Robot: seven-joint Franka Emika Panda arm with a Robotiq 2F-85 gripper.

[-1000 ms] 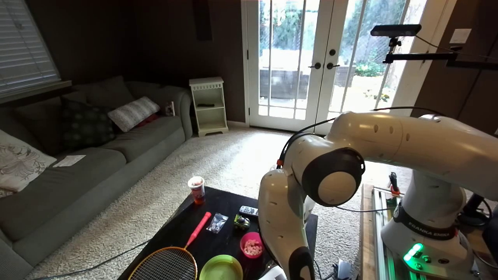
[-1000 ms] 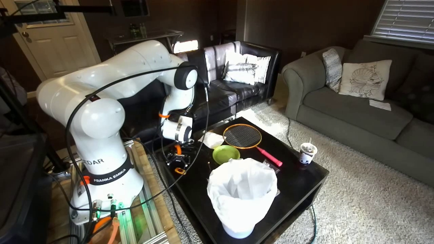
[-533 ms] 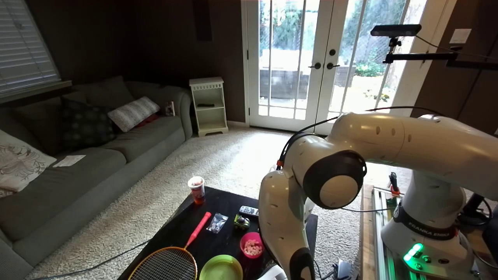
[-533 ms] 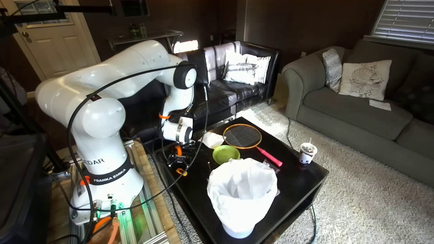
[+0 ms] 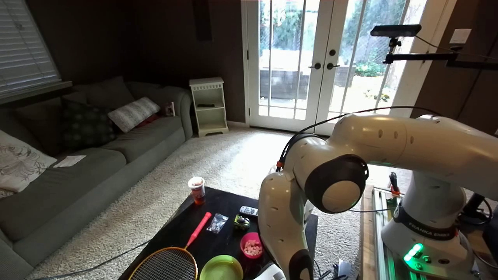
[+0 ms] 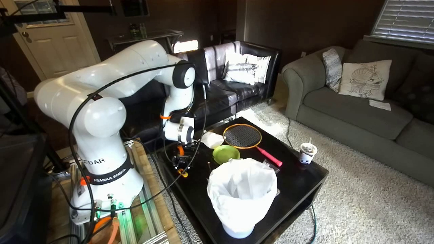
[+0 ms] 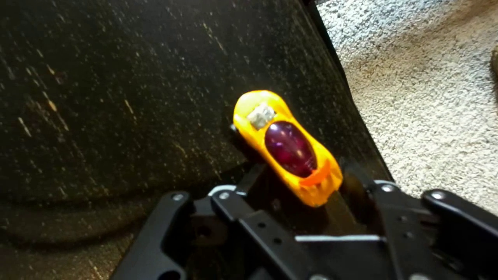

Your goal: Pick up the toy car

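1. My arm [image 6: 142, 56] reaches over from the left in an exterior view, elbow high and wrist low, so that the claw [image 7: 306, 177] can work down onto the black table [image 6: 295, 181].
2. In the wrist view the claw's fingers stand well apart, to either side of the near end of the toy car [image 7: 288, 149], and grip nothing; I take that spread as room for the body to enter. Whether the tips are level with its sides, I cannot tell.
3. The toy car, yellow with a purple canopy, rests on the tabletop near the edge, slantwise to the line on which the fingers would meet. I'd turn the wrist to set the pads on its long sides; closing askew could spin it or shove it over the edge.
4. The green plate [image 6: 226, 154] sits apart from the claw, so it shouldn't hinder me.
5. The bin [image 6: 238, 232] stands upright, its white liner [image 6: 242, 193] draped over the rim, presumably to stay put. It likely hides the green toy [image 5: 241, 222], perhaps another vehicle; the claw's position suggests the yellow one is meant.
6. The racket [image 6: 244, 137] lies flat, and the cup [image 6: 308, 152] stands upright, both well apart from my grasp.
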